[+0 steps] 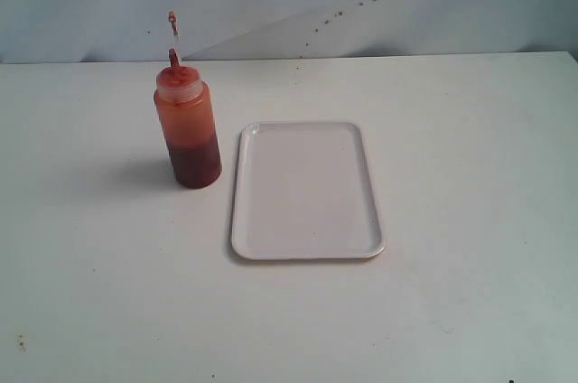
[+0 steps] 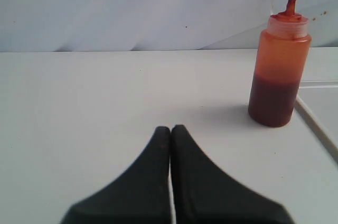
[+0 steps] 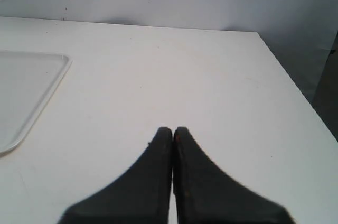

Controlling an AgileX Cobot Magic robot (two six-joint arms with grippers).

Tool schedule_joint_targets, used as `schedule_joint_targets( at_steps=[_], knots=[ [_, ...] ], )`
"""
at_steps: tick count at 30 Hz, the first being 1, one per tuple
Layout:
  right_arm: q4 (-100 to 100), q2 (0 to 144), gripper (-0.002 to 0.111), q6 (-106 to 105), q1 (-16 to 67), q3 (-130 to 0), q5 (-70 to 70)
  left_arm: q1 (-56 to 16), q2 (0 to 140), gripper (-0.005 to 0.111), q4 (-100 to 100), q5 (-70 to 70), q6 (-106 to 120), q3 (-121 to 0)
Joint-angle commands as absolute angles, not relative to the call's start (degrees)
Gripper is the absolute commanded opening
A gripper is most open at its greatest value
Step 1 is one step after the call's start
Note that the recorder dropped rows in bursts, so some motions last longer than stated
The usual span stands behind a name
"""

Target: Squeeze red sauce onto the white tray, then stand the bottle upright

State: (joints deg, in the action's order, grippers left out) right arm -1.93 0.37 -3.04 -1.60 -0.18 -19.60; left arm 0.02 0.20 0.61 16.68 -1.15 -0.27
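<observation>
White and matte, the table (image 1: 470, 311) carries the translucent cylindrical bottle (image 1: 187, 126), upright, with dark red sauce (image 1: 194, 164) filling its lower part and a thin nozzle on a ribbed cap. Just beside it, not touching, lies the flat white tray (image 1: 307, 189), round-cornered and low-rimmed. Brownish specks (image 1: 361, 2) dot the pale wall. The left gripper (image 2: 170, 128) faces the bottle, the right gripper (image 3: 172, 129) points past the tray; both jaws are pressed together on nothing

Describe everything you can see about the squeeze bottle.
The bottle is a translucent orange-tinted plastic cylinder, with darker red sauce filling its lower part. Its cap carries a thin red nozzle, uncapped, the tethered tip sticking up above it. It stands upright on the white table, left of the white tray in the exterior view, close but apart. Nothing grips it.
</observation>
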Motion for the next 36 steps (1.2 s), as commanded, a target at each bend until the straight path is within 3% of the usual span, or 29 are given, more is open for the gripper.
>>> schedule_joint_targets(
  at_steps=[1, 20, 27, 36],
  knots=[
    [-2.1, 0.0, 0.0, -3.0, -1.9, 0.0, -19.1, -0.2, 0.0, 0.0, 0.3, 16.4, -1.5, 0.0],
    [-2.1, 0.0, 0.0, -3.0, -1.9, 0.0, -19.1, -0.2, 0.0, 0.0, 4.8, 15.7, 0.6, 0.0],
    [-2.1, 0.0, 0.0, -3.0, -1.9, 0.0, -19.1, -0.2, 0.0, 0.0, -9.4, 3.0, 0.0, 0.0],
    [-2.1, 0.0, 0.0, -3.0, -1.9, 0.0, -19.1, -0.2, 0.0, 0.0, -9.5, -14.9, 0.0, 0.0]
  ],
)
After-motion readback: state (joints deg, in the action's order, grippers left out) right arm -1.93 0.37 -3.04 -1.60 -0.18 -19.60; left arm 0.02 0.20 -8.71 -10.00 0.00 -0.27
